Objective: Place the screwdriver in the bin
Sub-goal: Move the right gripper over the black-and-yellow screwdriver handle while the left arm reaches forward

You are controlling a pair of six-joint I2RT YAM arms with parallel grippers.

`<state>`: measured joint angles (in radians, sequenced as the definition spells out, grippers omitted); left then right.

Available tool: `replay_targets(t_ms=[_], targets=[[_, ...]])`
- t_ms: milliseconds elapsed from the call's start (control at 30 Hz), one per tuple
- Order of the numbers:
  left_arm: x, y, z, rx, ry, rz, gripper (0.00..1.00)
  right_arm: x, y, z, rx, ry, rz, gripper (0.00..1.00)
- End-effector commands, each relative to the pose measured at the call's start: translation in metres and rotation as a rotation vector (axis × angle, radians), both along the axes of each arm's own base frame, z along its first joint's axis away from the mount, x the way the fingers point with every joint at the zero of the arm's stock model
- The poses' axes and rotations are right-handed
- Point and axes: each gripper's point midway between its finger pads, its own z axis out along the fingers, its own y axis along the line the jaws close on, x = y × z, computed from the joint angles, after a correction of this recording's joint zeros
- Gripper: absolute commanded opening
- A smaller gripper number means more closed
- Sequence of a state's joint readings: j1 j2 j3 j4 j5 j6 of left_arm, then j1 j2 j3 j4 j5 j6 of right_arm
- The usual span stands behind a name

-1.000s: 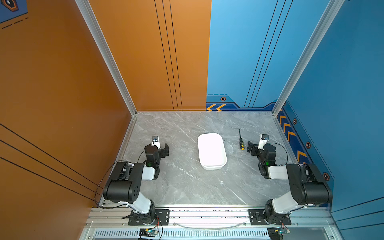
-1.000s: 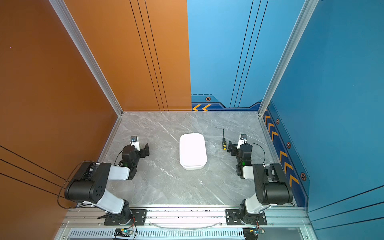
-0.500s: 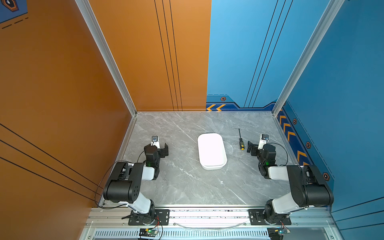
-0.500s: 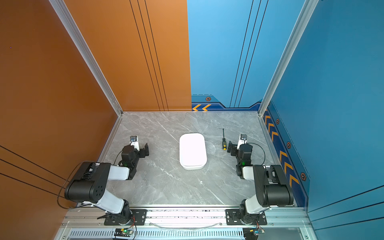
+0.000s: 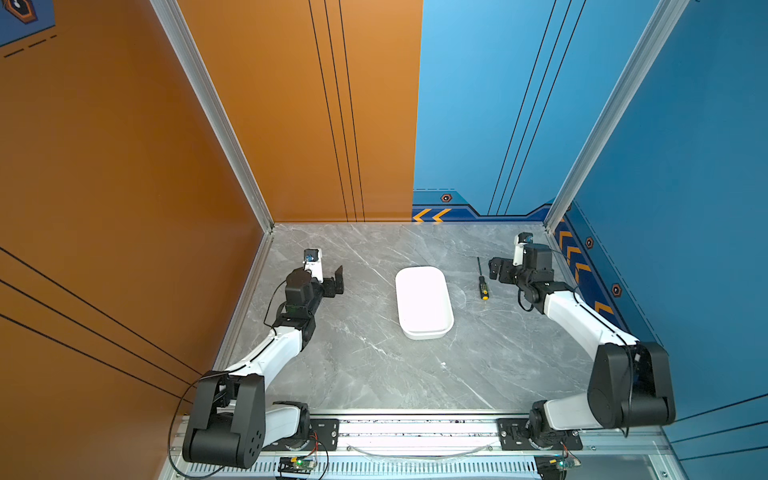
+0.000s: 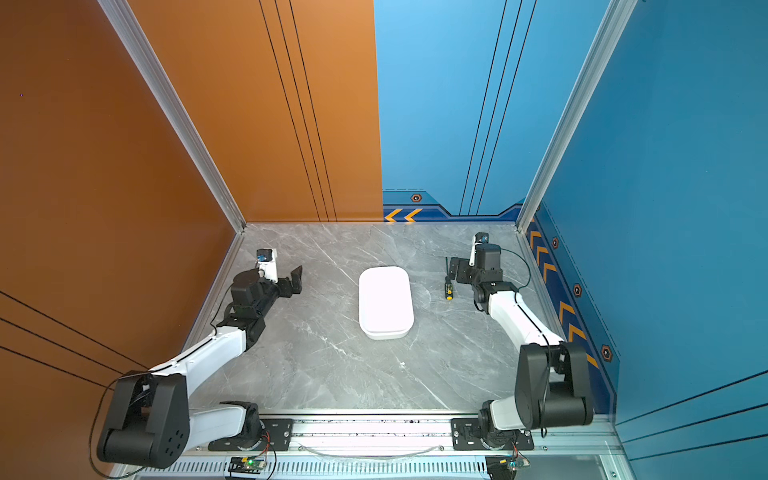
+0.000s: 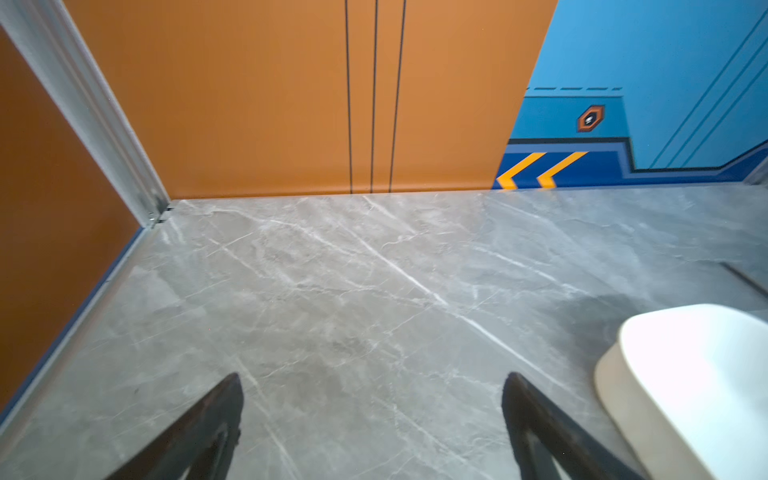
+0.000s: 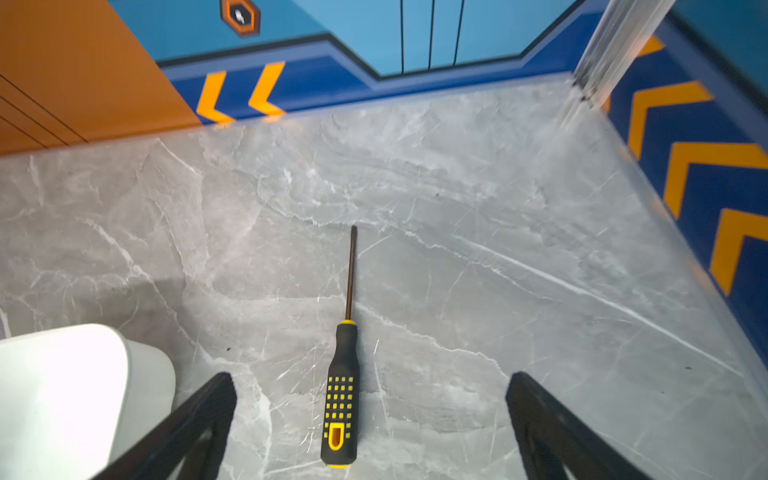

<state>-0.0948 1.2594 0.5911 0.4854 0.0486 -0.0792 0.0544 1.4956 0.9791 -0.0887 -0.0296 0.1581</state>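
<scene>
Fingers of the right gripper (image 5: 495, 270) stand spread wide with nothing between them, and those of the left gripper (image 5: 338, 280) are likewise apart and empty. In both top views the screwdriver (image 5: 481, 279) lies flat on the grey table (image 5: 374, 365), right of centre, just beside the right gripper. It is near the white bin (image 5: 424, 332) at mid-frame but not touching it. The same gap shows in a top view between the screwdriver (image 6: 448, 279) and the bin (image 6: 385, 332). In the left wrist view, the left gripper (image 7: 372, 376) hangs over bare table, with one rounded end of the bin (image 7: 615, 386) off to its side, well clear. In the right wrist view, the handle lies between the fingers (image 8: 199, 419) of the right gripper (image 8: 370, 376), touching neither. The shaft points away toward the back wall, and a corner of the bin (image 8: 149, 374) is close by. The step in hand looks like the grasp: come straight down and close across the dotted handle, not the thin shaft, low enough that the pads do not skid over it. Room seems open toward the blue side wall and tight toward the bin, whose low rim should need only a small lift to clear.
</scene>
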Motion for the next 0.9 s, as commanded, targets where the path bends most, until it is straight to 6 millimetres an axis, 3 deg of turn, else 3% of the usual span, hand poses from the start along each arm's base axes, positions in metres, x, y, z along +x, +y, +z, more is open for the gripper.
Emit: replay_targets(t_ms=[0, 200, 300, 500, 667, 867], targets=[[-0.011, -0.043, -0.024, -0.172, 0.169, -0.165, 0.98, -0.028, 0.015, -0.061, 0.019, 0.34, 0.046, 1.0], [-0.02, -0.094, -0.031, -0.226, 0.226, -0.335, 0.98, -0.011, 0.02, -0.085, -0.026, 0.414, 0.029, 0.99], [-0.023, -0.109, -0.035, -0.278, 0.249, -0.389, 0.98, -0.005, 0.022, -0.096, -0.033, 0.462, 0.033, 0.95], [-0.033, -0.121, -0.05, -0.304, 0.301, -0.407, 0.98, 0.001, 0.034, -0.106, -0.118, 0.482, 0.055, 0.93], [-0.042, -0.129, -0.067, -0.302, 0.351, -0.417, 0.98, 0.006, 0.032, -0.115, -0.108, 0.508, 0.025, 0.91], [-0.044, -0.138, -0.072, -0.293, 0.366, -0.431, 0.98, 0.007, 0.03, -0.123, -0.106, 0.528, 0.021, 0.88]])
